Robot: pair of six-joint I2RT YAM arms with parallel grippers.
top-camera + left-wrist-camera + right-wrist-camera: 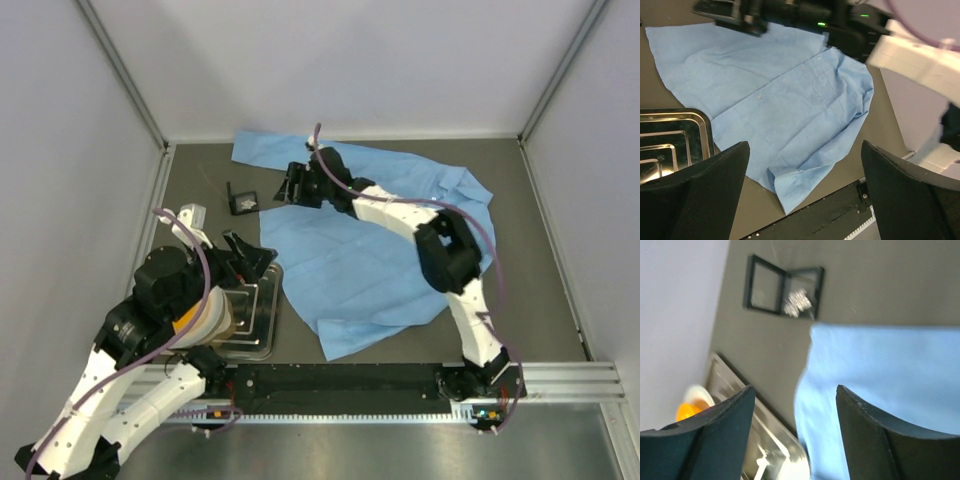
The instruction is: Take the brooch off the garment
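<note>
The brooch [797,302] lay in the open black case [765,287] just beside the shirt [350,260], off the cloth, so the job looked nearly done. The right gripper [792,395] hovered above, spread wide and empty. The left gripper [804,147], wider still and empty, hung by the tray [702,120]. Blur hid the brooch's detail.

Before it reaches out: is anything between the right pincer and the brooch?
Nothing visible. The brooch glints on the open black holder, on the table just past the shirt edge, with the open right pincer facing it.
</note>
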